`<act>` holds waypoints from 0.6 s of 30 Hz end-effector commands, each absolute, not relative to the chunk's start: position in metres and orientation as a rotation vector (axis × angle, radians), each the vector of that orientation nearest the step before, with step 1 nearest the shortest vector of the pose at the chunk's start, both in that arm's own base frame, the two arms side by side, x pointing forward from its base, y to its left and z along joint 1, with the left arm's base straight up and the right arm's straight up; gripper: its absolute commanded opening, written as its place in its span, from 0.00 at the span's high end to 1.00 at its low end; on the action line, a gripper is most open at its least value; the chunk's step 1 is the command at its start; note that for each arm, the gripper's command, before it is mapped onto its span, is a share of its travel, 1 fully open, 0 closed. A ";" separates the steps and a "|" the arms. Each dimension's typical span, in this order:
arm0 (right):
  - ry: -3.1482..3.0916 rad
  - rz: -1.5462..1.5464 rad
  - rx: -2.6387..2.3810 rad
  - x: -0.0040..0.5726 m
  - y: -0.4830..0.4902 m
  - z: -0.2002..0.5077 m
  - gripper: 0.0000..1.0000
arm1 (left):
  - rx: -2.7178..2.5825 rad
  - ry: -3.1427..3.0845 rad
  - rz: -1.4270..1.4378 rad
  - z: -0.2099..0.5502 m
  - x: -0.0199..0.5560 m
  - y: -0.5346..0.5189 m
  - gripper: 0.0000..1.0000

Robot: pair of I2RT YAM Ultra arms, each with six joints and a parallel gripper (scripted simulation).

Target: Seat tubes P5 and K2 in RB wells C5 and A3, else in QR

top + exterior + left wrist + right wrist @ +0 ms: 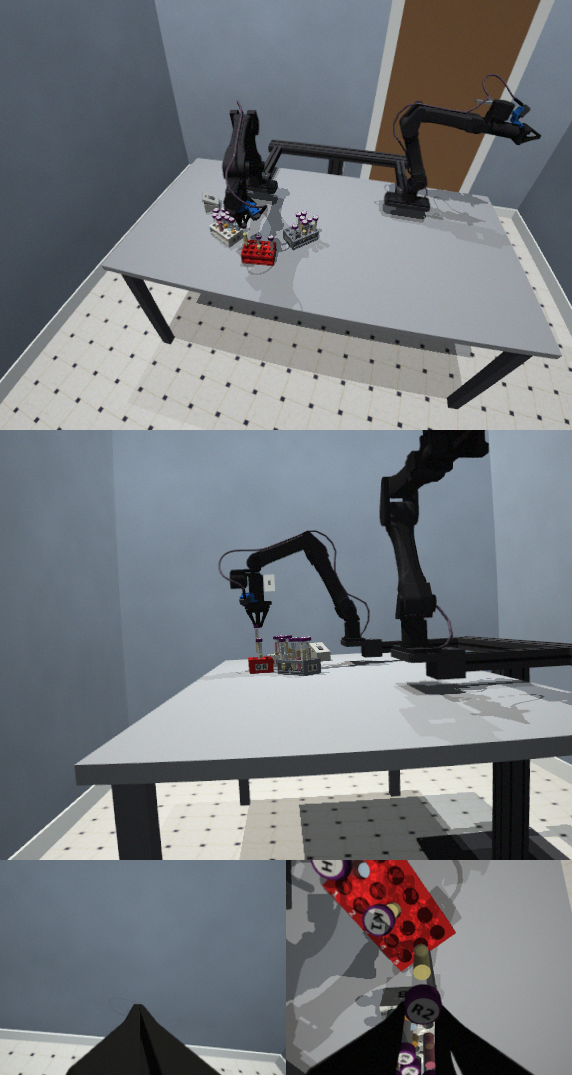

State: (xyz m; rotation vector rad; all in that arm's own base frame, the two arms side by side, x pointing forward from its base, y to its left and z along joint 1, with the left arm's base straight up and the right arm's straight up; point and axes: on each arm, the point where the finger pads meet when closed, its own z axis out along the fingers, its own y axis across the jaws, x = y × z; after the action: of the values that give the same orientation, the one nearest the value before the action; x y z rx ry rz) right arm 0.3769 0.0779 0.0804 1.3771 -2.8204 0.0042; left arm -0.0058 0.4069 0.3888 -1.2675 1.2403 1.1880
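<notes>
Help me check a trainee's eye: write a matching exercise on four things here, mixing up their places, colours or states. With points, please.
1. Tube R2 [245, 239] [257, 632] [422, 1009]
2. Tube K1 [258, 238] [378, 919]
3. Left claw [539, 135] [138, 1005]
4. Rack RA [299, 243] [296, 670]

A. Grey
B. Gripped by the right claw [243, 223] [257, 626] [421, 1010]
C. Shut on nothing
D. Standing in the red rack [258, 259] [270, 665] [417, 908]

Pairs: 1-B, 2-D, 3-C, 4-A
</notes>
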 end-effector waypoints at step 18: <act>-2.843 -0.001 1.401 0.378 0.085 0.114 1.00 | -1.221 1.202 1.221 0.416 -0.007 0.398 1.00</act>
State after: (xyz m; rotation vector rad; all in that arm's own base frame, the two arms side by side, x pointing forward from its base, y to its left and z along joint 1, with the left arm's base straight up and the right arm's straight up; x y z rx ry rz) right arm 0.3765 0.0778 0.0959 1.3761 -2.8185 0.0033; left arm -0.0058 0.4069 0.3888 -1.2675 1.2403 1.1880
